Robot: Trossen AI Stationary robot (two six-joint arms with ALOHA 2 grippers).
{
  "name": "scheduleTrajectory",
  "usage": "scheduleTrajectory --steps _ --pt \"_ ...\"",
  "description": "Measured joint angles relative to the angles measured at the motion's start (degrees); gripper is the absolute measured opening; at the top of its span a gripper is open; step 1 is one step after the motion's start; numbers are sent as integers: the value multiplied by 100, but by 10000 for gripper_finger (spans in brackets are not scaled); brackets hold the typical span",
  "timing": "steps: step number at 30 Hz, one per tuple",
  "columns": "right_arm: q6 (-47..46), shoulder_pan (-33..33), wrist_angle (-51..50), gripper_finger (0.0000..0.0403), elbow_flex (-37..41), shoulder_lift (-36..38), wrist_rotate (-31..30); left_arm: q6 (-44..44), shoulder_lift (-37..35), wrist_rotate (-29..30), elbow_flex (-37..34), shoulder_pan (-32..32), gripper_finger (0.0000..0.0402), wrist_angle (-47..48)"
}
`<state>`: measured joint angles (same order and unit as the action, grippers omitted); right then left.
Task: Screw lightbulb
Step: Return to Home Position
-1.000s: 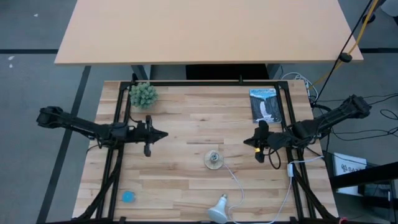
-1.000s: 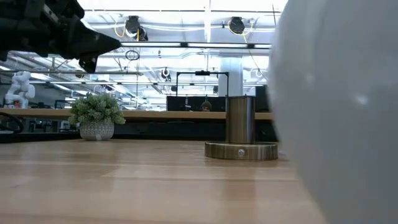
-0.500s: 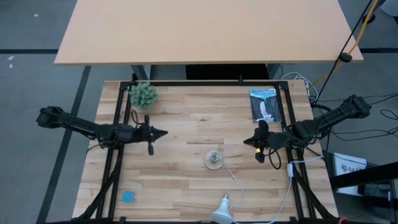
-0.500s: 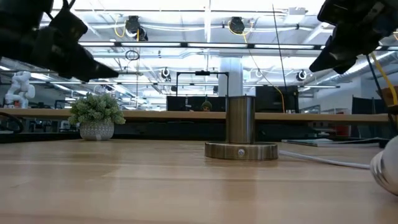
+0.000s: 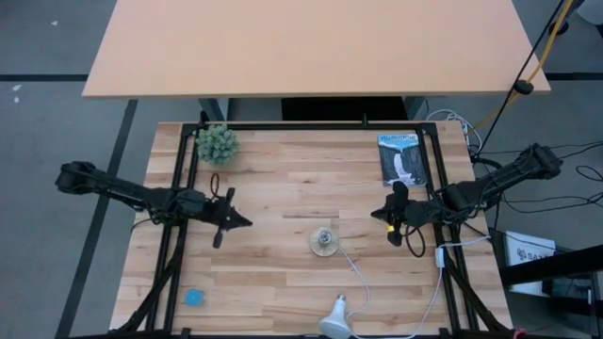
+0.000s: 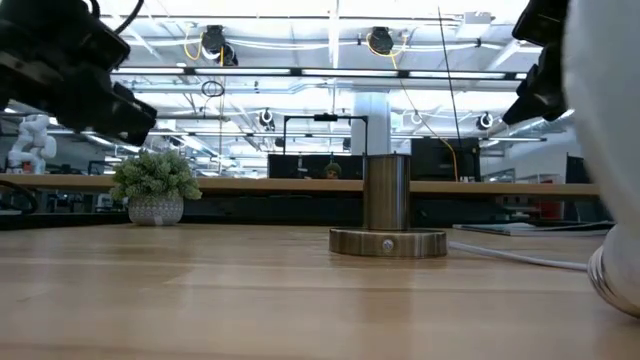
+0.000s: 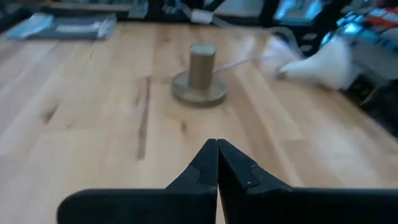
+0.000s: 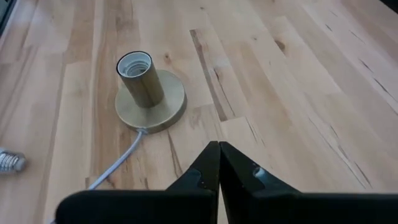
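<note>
High view: the lightbulb (image 5: 336, 317) lies on its side at the table's (image 5: 283, 179) front edge, well apart from the bare-mouthed brass lamp socket (image 5: 323, 241). Left tool (image 5: 245, 223) and right tool (image 5: 375, 214) flank the socket, fingers pressed together, gripping nothing.

My high camera hangs well above and looks straight down on the whole table (image 5: 283, 179). My low one sits at tabletop level, right beside the bulb (image 6: 615, 150), facing the room. Both wrist cameras look slantwise down across the wood. All four share the socket (image 5: 323, 242).
</note>
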<state>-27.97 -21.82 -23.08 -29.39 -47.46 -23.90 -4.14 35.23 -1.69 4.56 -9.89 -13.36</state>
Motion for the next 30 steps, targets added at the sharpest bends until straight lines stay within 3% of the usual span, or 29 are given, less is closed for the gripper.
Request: scheduleTrajectory --steps 5,12,17,22,30 --pt "106 51 -102 0 0 25 -115 15 -570 -340 0 0 0 -8" --pt "1010 415 -142 0 4 620 -240 169 -1352 -223 0 2 0 687" --pt "1745 867 554 0 175 1210 964 170 -1426 -99 0 2 0 736" --pt "1940 1406 1517 0 963 1655 2013 170 -1426 -82 0 0 0 734" --pt "1816 1882 2222 0 1805 2623 2212 146 -1426 -80 0 1 0 734"
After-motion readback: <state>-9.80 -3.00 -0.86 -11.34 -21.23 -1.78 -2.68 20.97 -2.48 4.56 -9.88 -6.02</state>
